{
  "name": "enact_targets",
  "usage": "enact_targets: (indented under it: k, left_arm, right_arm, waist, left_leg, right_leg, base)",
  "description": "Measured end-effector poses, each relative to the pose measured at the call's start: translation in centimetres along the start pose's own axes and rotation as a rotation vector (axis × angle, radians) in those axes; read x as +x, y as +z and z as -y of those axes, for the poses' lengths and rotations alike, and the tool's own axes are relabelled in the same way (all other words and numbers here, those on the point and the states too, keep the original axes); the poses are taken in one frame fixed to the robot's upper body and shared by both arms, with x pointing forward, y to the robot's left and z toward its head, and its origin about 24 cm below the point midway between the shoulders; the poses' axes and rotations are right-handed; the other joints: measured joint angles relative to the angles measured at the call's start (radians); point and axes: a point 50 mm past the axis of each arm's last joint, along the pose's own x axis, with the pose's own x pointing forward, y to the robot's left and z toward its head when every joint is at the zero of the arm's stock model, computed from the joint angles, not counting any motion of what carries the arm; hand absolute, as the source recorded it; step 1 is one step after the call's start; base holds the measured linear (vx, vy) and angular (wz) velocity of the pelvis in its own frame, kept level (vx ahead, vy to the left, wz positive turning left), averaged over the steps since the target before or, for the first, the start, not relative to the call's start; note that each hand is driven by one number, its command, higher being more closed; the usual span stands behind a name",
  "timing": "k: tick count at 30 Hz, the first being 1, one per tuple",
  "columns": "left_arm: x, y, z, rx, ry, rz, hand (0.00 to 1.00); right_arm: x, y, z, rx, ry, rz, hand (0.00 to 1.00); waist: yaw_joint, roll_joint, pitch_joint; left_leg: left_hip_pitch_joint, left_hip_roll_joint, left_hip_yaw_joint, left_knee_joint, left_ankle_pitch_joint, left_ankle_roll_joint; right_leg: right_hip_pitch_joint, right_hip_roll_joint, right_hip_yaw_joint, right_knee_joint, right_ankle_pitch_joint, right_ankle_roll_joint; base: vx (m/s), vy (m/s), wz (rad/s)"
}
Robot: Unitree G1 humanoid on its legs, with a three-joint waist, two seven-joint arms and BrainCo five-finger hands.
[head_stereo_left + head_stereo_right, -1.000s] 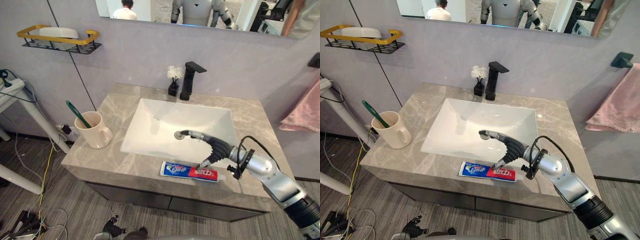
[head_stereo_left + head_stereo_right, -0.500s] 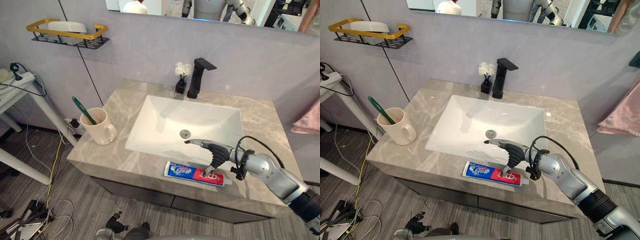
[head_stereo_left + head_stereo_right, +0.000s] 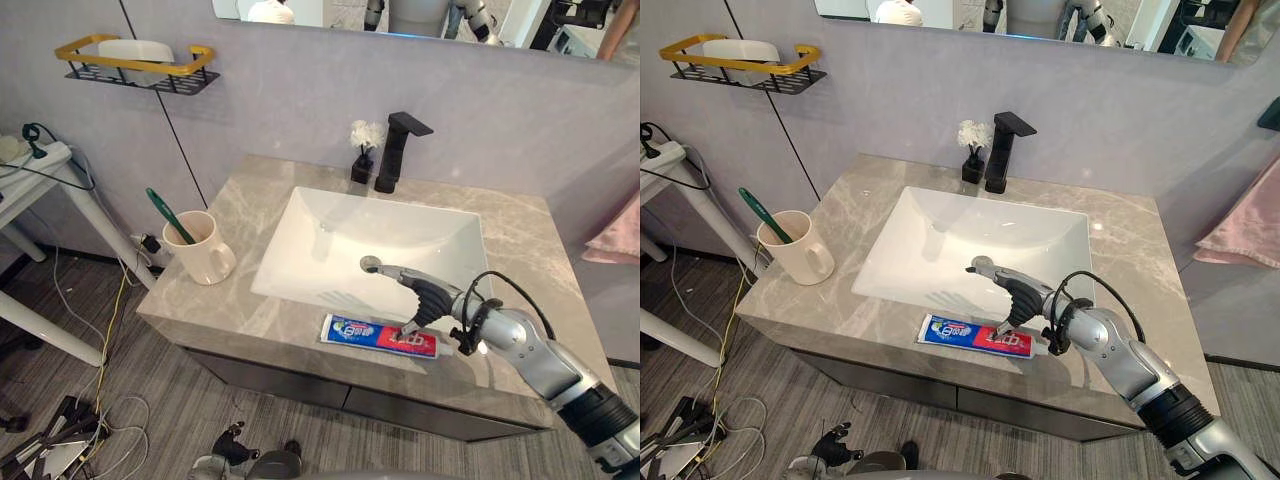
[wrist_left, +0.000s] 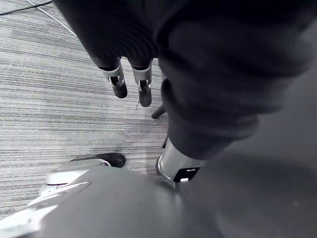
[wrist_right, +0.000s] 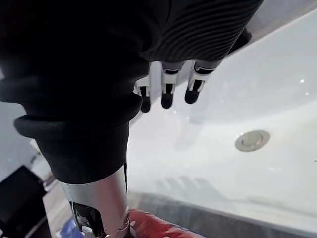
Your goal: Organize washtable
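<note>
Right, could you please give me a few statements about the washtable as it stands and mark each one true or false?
1. The toothpaste tube lies flat on the counter's front strip, in front of the sink. True.
2. The green toothbrush lies in the sink. False: it stands in the cream mug on the counter's left side.
3. The right hand has its fingers curled round the tube. False: the fingers reach out straight over the sink, and the thumb points down onto the tube's red end.
4. A small vase of white flowers stands beside the black faucet. True.
</note>
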Motion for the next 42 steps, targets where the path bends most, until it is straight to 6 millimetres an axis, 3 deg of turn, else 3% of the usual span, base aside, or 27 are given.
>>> enact_targets:
  k: [10,20,25,29,37,42]
  left_arm:
    - [0.0,-0.1,0.3,-0.004,-0.004,-0.004,0.0]
    - [0.0,-0.2,0.3,-0.005,-0.005,-0.007,0.0]
    - [0.0,-0.1,0.3,-0.005,-0.006,-0.006,0.0]
    - [0.0,-0.1,0.3,-0.004,-0.007,-0.004,0.0]
    - [0.0,-0.1,0.3,-0.003,-0.007,-0.005,0.0]
    - [-0.1,-0.3,0.3,-0.001,-0.008,-0.014,0.0]
  right_arm:
    - [-0.4,0.5,0.7,0.062,-0.173,0.016,0.0]
    - [-0.4,1.6,0.8,0.087,-0.186,0.072,0.0]
    - [-0.5,3.6,1.0,0.153,-0.141,0.192,0.0]
    - [-0.3,4.0,-0.4,0.162,-0.025,0.21,0.0]
    - [-0.7,3.7,-2.1,0.104,0.129,0.179,0.0]
    - [-0.7,2.3,-3.0,0.003,0.175,0.094,0.0]
  waist:
    - [-0.001,0.017,0.015]
    - [-0.002,0.021,0.018]
    - [-0.003,0.021,0.017]
    - [-0.001,0.019,0.017]
    - [0.0,0.018,0.014]
    - [0.0,0.016,0.001]
  left_leg:
    - [0.0,0.002,0.0,0.005,-0.002,-0.002]
    - [-0.006,0.004,0.001,0.015,-0.008,-0.003]
    - [-0.005,0.004,0.002,0.012,-0.008,-0.003]
    - [0.0,0.005,0.005,0.002,-0.008,-0.002]
    - [0.003,0.005,0.007,-0.008,-0.007,-0.002]
    - [0.003,0.004,0.007,-0.01,-0.007,-0.002]
  right_leg:
    - [0.002,0.002,0.001,0.0,0.0,0.0]
    - [0.001,0.004,0.003,-0.001,0.0,0.0]
    - [0.001,0.005,0.003,0.001,0.001,0.0]
    - [0.001,0.005,0.005,0.002,0.001,-0.001]
    - [-0.001,0.005,0.006,0.0,0.001,-0.001]
    - [-0.001,0.005,0.006,-0.005,0.001,-0.001]
  base:
    - [0.0,0.0,0.0]
    - [0.0,0.0,0.0]
    - [0.0,0.0,0.0]
    - [0.0,0.0,0.0]
    - [0.0,0.0,0.0]
    - [0.0,0.0,0.0]
